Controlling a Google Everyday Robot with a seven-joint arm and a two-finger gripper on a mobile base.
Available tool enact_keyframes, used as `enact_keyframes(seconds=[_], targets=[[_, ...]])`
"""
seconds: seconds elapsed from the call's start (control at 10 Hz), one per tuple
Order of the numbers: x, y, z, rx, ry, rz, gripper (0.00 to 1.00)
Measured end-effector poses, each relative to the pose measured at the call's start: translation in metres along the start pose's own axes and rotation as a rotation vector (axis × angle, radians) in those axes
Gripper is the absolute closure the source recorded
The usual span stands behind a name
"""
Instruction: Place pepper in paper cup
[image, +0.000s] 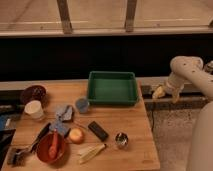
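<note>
The small red-orange pepper lies inside the round red bowl at the table's front left. The cream-white paper cup stands upright near the left edge, behind the bowl. My gripper hangs off the table's right side, beside the green tray's right end, far from both pepper and cup. It holds nothing that I can see.
A green tray sits at the back centre. A dark maroon bowl is at back left, a small blue cup in the middle. A round yellow-orange fruit, a black block, a metal cup and a pale corn-like item lie near the front.
</note>
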Motion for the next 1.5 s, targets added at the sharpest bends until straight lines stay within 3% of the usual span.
enact_keyframes(seconds=[0.2,0.4,0.6,0.7,0.8,1.1,1.5], targets=[[-0.003,0.045,-0.009,-0.015,-0.022,-0.086,0.31],[0.001,0.109,-0.025,-0.040,-0.056,-0.207,0.31],[0.016,0.160,-0.040,-0.060,-0.086,-0.313,0.31],[0.036,0.198,-0.050,-0.077,-0.107,-0.396,0.31],[0.053,0.220,-0.054,-0.087,-0.115,-0.459,0.31],[0.085,0.252,-0.059,-0.105,-0.121,-0.572,0.31],[0.084,0.252,-0.059,-0.105,-0.121,-0.571,0.31]])
